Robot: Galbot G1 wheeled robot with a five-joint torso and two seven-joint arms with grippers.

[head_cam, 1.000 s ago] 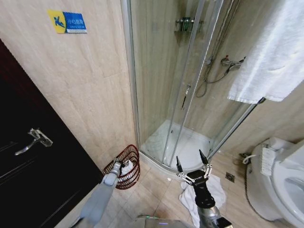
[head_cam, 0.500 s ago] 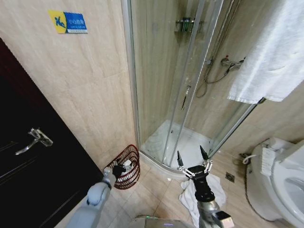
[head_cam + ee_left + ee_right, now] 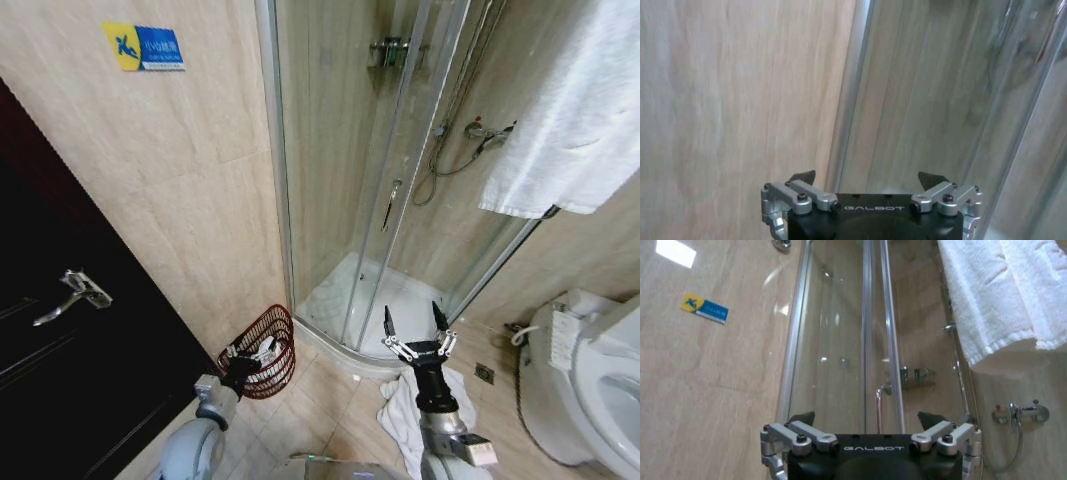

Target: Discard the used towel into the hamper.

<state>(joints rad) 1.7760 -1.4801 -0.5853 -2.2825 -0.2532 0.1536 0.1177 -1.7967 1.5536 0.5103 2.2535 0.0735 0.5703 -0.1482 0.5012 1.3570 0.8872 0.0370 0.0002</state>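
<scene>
While the left pincer [image 3: 245, 357] draws back from over the rim of the small round dark red-brown wire hamper [image 3: 262, 352], its arm now folded higher and nearer the robot than a second ago, the fingers stand apart and hold nothing, as the left wrist view confirms. Something white lies inside the hamper, just beyond those fingers; I judge it cloth already dropped in, though I cannot make out what it is. The hamper sits on the tiled floor at the near left, against the beige wall and just beside the curved glass shower enclosure [image 3: 350, 200].

The right pincer [image 3: 413, 325] has meanwhile risen and edged right, its black-tipped fingers spread wide and empty. It hangs above a crumpled white towel [image 3: 400, 420] lying on the floor before the shower step. A second white towel [image 3: 575, 110] hangs high at the far right, above the white toilet [image 3: 600, 390].

To my eye the floor towel remains to be discarded.
</scene>
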